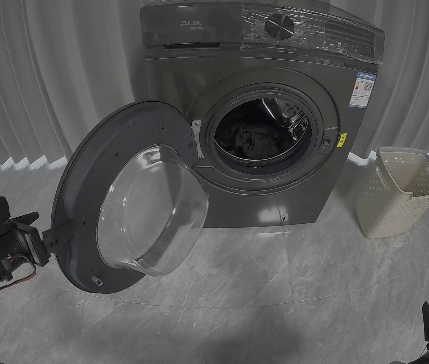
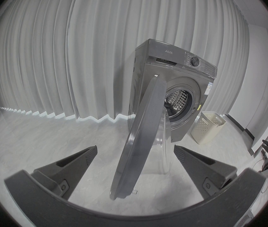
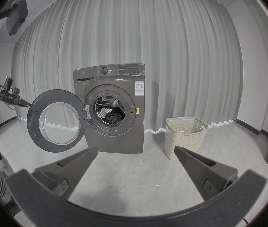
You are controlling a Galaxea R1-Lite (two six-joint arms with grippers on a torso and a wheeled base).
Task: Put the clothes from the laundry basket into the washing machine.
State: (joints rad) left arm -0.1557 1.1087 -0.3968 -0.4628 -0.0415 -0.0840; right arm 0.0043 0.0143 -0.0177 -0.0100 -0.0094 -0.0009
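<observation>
Dark clothes (image 1: 252,140) lie in the drum of the grey washing machine (image 1: 255,66), whose door (image 1: 123,198) hangs wide open. My left claw (image 2: 134,148) is spread wide, with the door's rim between its fingers. My right claw (image 3: 135,148) is spread wide too and holds nothing. The laundry basket (image 1: 401,193) stands just beside the machine, near the floor's far edge.

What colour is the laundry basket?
Cream, with small perforated holes: the laundry basket shows best in the right wrist view.
</observation>
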